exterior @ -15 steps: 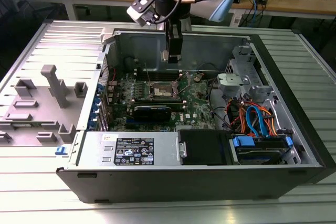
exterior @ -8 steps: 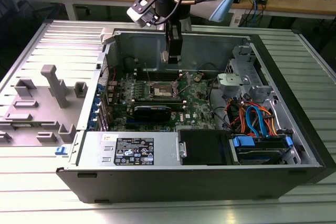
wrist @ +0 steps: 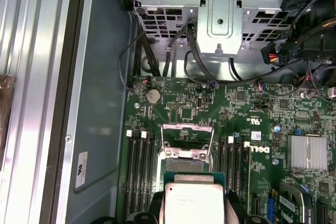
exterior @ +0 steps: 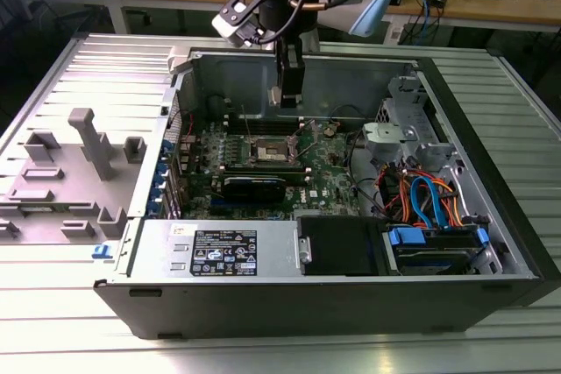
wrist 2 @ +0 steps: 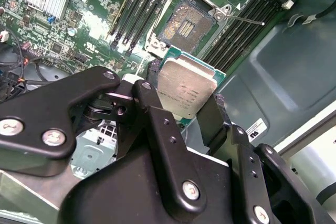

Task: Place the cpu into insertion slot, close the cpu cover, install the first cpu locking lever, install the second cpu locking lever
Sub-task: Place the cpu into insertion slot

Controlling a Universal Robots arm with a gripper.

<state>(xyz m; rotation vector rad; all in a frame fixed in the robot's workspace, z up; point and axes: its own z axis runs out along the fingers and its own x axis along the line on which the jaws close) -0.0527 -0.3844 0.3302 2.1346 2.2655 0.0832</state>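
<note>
Nothing is seated yet: the insertion slot (wrist 2: 186,24) lies bare and uncovered, so the placing, closing and both latching steps look left to do. The gripper (wrist 2: 184,106) is part-closed on the cpu (wrist 2: 186,88), pinching two opposite edges and holding it above the slot, apart from it. The chip's silver top faces away from the slot (being square, it has no real long axis), its edges roughly parallel to the slot's rim.
</note>
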